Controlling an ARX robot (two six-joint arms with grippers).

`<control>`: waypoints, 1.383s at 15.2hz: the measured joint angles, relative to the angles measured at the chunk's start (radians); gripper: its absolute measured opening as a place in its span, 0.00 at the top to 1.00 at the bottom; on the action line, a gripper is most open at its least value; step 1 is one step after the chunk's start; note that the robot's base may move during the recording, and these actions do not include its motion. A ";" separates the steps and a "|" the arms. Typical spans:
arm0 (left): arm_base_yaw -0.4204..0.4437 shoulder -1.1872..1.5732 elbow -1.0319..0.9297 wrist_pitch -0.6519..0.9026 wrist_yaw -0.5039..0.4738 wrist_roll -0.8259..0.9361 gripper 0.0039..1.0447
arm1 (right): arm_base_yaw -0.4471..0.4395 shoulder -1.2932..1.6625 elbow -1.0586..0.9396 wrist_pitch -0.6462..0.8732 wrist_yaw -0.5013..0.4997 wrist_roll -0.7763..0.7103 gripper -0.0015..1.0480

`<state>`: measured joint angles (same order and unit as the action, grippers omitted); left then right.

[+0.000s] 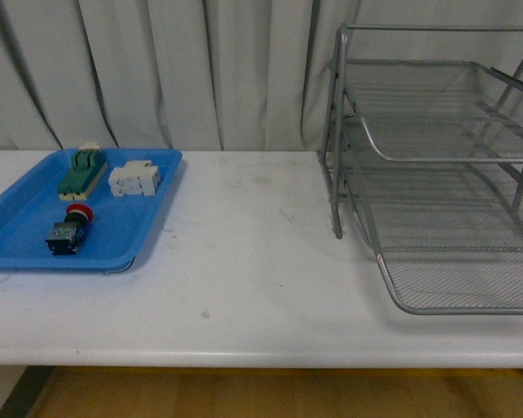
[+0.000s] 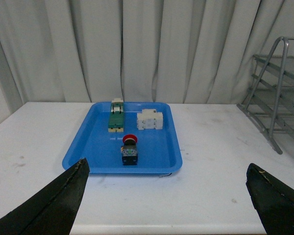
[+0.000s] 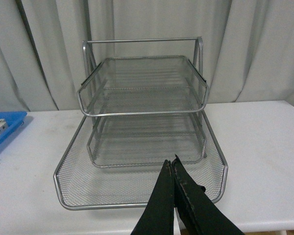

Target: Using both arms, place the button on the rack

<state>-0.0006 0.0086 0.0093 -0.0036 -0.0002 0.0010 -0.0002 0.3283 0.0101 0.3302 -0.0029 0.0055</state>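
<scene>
Looking out from my front camera, I see a white table [image 1: 244, 261] with a pale curtain [image 1: 157, 70] behind it. At nine o'clock on the table lies a flat blue tray [image 1: 17, 239]. The button [image 1: 70, 228] lies on its side in this tray. Its red cap points to twelve o'clock and its black body points to six o'clock, toward me. A green-topped block [image 1: 81, 171] sits near it, at twelve o'clock from the button. A white block [image 1: 133, 179] sits just beside the green one, at three o'clock from it.

At three o'clock on the table, well apart from the tray, stands the rack [image 1: 436, 157]. It is made of silver wire and has three shelves. The lowest shelf sticks out the most toward me.

My left gripper [image 2: 166, 167] is spread wide apart and holds nothing. The tray with the button shows far off between its two fingers. My right gripper [image 3: 171, 161] has its two fingers pressed together with nothing between them. It hangs in front of the rack's lowest shelf.
</scene>
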 joint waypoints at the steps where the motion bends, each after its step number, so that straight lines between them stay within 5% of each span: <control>1: 0.000 0.000 0.000 0.000 0.000 0.000 0.06 | 0.000 -0.023 0.000 -0.022 0.000 0.000 0.98; 9: 0.000 0.000 0.000 0.000 0.000 0.000 0.06 | 0.000 -0.164 0.000 -0.171 0.000 0.000 0.98; 10: 0.000 0.000 0.000 0.000 0.000 0.000 0.06 | 0.000 -0.270 0.001 -0.326 0.001 -0.001 0.98; 12: 0.000 0.000 0.000 0.000 0.000 0.000 0.06 | 0.000 -0.324 0.001 -0.336 0.003 -0.002 0.98; 17: -0.013 0.009 0.008 -0.037 -0.034 0.008 0.06 | 0.000 -0.324 0.001 -0.334 0.003 -0.003 0.37; 18: -0.103 0.138 0.090 -0.192 -0.245 0.052 0.06 | 0.000 -0.324 0.001 -0.334 0.005 -0.003 0.25; 19: -0.130 0.381 0.207 -0.189 -0.394 0.118 0.06 | 0.000 -0.324 0.001 -0.332 0.002 -0.004 0.11; 21: -0.070 0.647 0.372 -0.107 -0.354 0.137 0.06 | 0.000 -0.324 0.001 -0.334 0.003 -0.003 0.07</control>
<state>-0.0708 0.6552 0.3809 -0.1108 -0.3542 0.1383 -0.0002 0.0040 0.0113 -0.0040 0.0006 0.0021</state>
